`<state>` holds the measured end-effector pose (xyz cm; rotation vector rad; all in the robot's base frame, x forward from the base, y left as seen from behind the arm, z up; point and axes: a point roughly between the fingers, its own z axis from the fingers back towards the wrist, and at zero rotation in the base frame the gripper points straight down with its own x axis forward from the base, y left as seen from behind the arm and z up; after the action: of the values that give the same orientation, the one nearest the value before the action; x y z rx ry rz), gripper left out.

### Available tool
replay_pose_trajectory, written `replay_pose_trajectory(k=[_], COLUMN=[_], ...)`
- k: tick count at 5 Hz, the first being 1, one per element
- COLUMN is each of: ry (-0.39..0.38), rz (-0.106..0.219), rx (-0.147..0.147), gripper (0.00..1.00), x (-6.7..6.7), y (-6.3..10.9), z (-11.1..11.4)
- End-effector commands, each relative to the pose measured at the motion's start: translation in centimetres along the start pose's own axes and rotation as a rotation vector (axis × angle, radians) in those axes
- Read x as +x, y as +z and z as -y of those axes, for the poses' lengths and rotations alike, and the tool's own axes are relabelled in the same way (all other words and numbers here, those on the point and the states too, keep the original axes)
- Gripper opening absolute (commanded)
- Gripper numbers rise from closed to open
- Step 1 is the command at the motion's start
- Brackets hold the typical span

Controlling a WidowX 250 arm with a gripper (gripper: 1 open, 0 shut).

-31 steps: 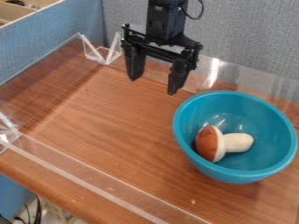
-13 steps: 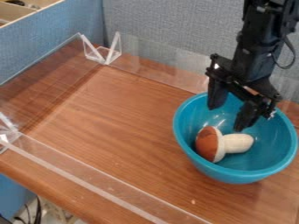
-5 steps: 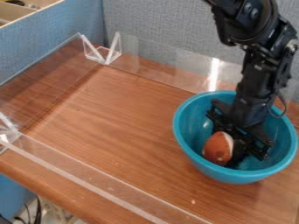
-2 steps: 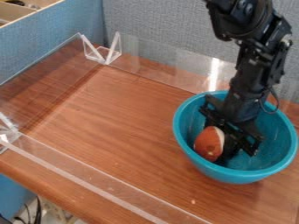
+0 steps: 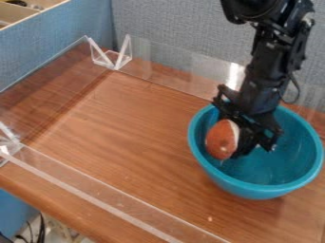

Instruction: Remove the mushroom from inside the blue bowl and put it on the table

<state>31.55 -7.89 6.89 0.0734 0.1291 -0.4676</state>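
The mushroom (image 5: 223,139), orange-brown cap facing the camera, hangs inside the blue bowl (image 5: 264,171), near its left wall. My gripper (image 5: 238,133) points straight down and is shut on the mushroom, its black fingers (image 5: 259,132) on either side of it. The stem is hidden behind the cap and fingers. The bowl sits at the right of the reddish-brown wooden table (image 5: 127,142), and its inside shows nothing else.
Low clear acrylic walls (image 5: 76,185) run along the table's edges, with a clear bracket (image 5: 112,55) at the far left corner. A blue fabric panel (image 5: 51,47) stands behind on the left. Bare wood lies left of the bowl.
The gripper has risen and shifted left with the mushroom in it, lifting it from the bowl's bottom but not out of the bowl. The bowl has stayed in place.
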Motion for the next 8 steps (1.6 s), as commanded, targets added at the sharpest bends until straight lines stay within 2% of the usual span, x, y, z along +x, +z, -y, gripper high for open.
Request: replay_pose_trajectory(k=[1,3,5,8], ry=[0.021,0.069,0.099,0.097], rz=[0.102,0.101,0.064,-0.002], rx=[0.032,0.046,0.039,0.023], gripper=[0.00,0.00,0.00,0.00], x=[-0.2,-1.4,-1.9,-2.3], y=[4.3,5.3,3.6,0.6], z=[-1.5,-4.5,-7.6,-9.2])
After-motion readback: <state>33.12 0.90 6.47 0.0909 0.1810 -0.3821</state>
